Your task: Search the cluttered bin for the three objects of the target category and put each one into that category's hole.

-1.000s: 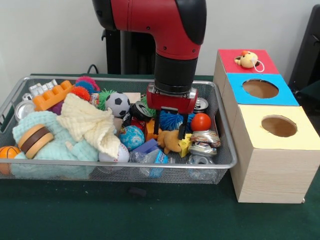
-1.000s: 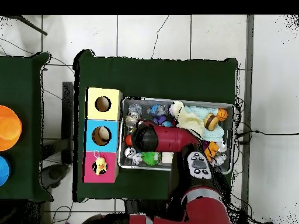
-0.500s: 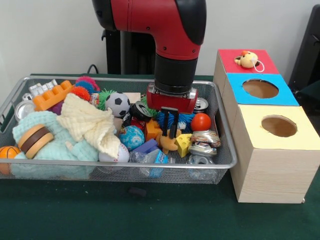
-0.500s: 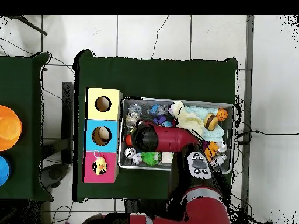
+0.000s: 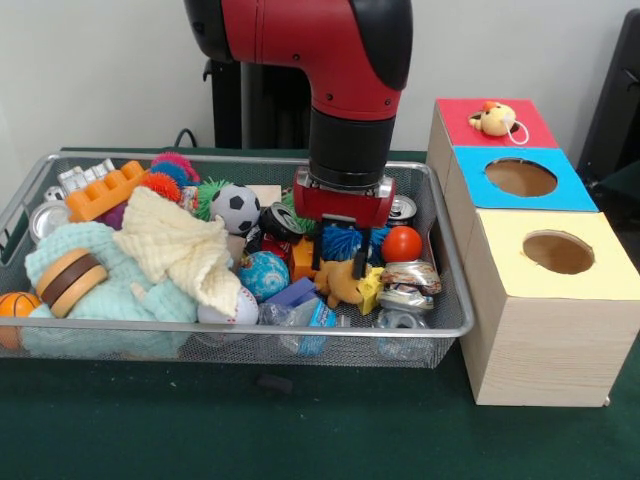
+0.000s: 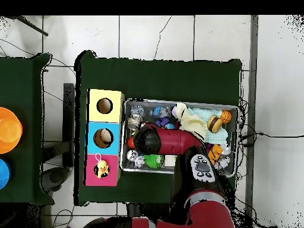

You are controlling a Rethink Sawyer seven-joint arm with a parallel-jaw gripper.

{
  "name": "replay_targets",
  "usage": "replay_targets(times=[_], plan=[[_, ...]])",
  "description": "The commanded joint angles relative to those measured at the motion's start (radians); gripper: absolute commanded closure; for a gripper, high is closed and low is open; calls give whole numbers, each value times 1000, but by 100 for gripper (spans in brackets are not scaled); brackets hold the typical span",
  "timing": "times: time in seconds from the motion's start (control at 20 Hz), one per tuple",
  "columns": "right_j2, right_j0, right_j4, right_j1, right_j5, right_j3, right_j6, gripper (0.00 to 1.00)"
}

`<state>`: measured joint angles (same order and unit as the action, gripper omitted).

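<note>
**Fingers closing over a tan toy in the bin**

Fingers (image 5: pixel 340 262) closing, one black tip on each side of a small tan plush animal (image 5: pixel 338 283), not pinching it. Reaching straight down from the red and black arm (image 5: pixel 345 90) into the right half of the bin (image 5: pixel 300 328). Hovering just in front of a blue spiky ball (image 5: pixel 345 240), with a red ball (image 5: pixel 402 243) just to the right and a yellow block (image 5: pixel 372 290) touching the plush on its right.

Sitting on the green surface (image 5: pixel 250 420), the silver mesh bin, just left of the row of wood-grain boxes. Crowding the left half: a cream knitted cloth (image 5: pixel 180 245) draped over a mint knitted one (image 5: pixel 90 290), a toy burger (image 5: pixel 68 278), a small basketball (image 5: pixel 15 305), an orange brick (image 5: pixel 105 190). Lying near the middle: a soccer ball (image 5: pixel 235 207) and a blue globe ball (image 5: pixel 264 274). Resting near the right wall: crushed silver cans (image 5: pixel 408 283).

Standing in a line from near to far: the yellow-topped box (image 5: pixel 555 255), the blue-topped box (image 5: pixel 520 178), the red-topped box (image 5: pixel 480 118) with a small yellow duck toy (image 5: pixel 494 119) on top.

From overhead, covering the bin's left part (image 6: pixel 178 169), the arm hiding the fingers.
</note>
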<state>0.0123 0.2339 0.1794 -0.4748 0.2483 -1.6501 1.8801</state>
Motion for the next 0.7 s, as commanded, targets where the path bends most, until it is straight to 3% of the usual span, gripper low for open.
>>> replay_targets(times=[0.05,0.7], plan=[[39,1,41,39,-45,-38,85,0],[32,-7,32,67,-56,-25,99,0]])
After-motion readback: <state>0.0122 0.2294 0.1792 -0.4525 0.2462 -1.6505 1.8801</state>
